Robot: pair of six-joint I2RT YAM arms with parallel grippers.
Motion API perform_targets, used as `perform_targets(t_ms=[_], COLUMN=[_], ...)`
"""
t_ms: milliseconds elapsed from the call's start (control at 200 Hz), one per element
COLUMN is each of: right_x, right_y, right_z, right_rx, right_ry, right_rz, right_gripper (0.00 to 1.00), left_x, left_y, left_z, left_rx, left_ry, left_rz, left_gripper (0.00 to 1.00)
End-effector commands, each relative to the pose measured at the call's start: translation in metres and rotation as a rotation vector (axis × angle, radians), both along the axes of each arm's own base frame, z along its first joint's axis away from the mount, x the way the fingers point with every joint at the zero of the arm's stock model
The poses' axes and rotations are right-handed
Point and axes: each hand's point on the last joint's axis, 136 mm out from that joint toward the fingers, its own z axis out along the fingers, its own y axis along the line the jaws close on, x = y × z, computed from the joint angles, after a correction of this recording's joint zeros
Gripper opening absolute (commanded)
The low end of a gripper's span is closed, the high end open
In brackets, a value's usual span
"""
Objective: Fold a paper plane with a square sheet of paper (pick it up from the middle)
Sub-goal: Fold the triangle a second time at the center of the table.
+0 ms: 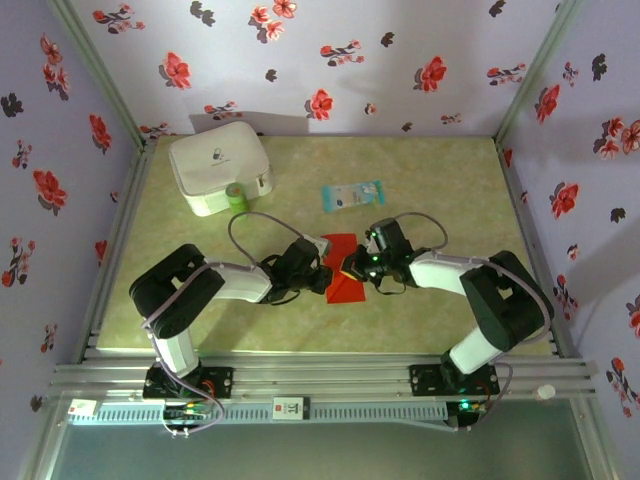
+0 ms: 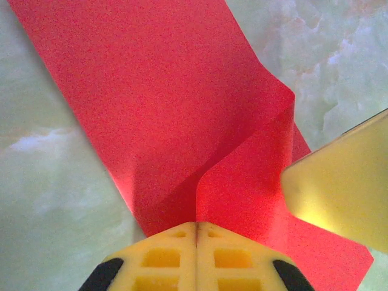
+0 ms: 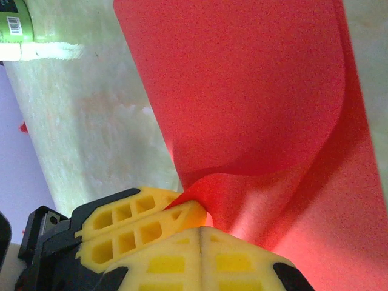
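Note:
The square sheet of paper (image 1: 343, 262) is bright red and lies partly folded on the green table between both grippers. My left gripper (image 1: 323, 272) is shut on its near-left edge. In the left wrist view the paper (image 2: 163, 103) curls up into a soft fold that runs into the closed jaws of that gripper (image 2: 197, 233). My right gripper (image 1: 354, 267) is shut but empty, reaching to the paper from the right side. Its wrist view shows the sheet (image 3: 242, 91) bowed over above the shut fingers (image 3: 170, 264), and the left gripper's fingers (image 3: 139, 221) pinch a corner beside them.
A white boxy case (image 1: 220, 165) stands at the back left, and a small green bottle (image 1: 236, 196) is in front of it. A pale blue packet (image 1: 352, 194) lies behind the paper. Floral walls enclose the table (image 1: 450, 190).

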Motion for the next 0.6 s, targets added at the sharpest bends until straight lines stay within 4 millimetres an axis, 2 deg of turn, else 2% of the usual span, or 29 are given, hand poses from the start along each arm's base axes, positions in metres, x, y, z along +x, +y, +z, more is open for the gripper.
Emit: perform_targets(t_ms=[0,350,595], right_x=[0.006,-0.007,-0.016], right_y=[0.009,-0.012,-0.024], right_z=[0.004,-0.033,-0.049], right_rx=[0.02,-0.109,-0.131], right_ry=[-0.004,0.052,0.086], right_rz=[0.004,0.006,-0.038], right_gripper=[0.0,0.0,0.0], left_x=[0.002,0.001,-0.001], left_y=[0.004,0.004,0.005], left_z=[-0.009,-0.01,-0.012], left_rx=[0.035,0.041,0.051], left_ry=[0.018,0.023,0.028], left_rz=[-0.004,-0.011,-0.015], left_gripper=[0.05,0.05,0.05])
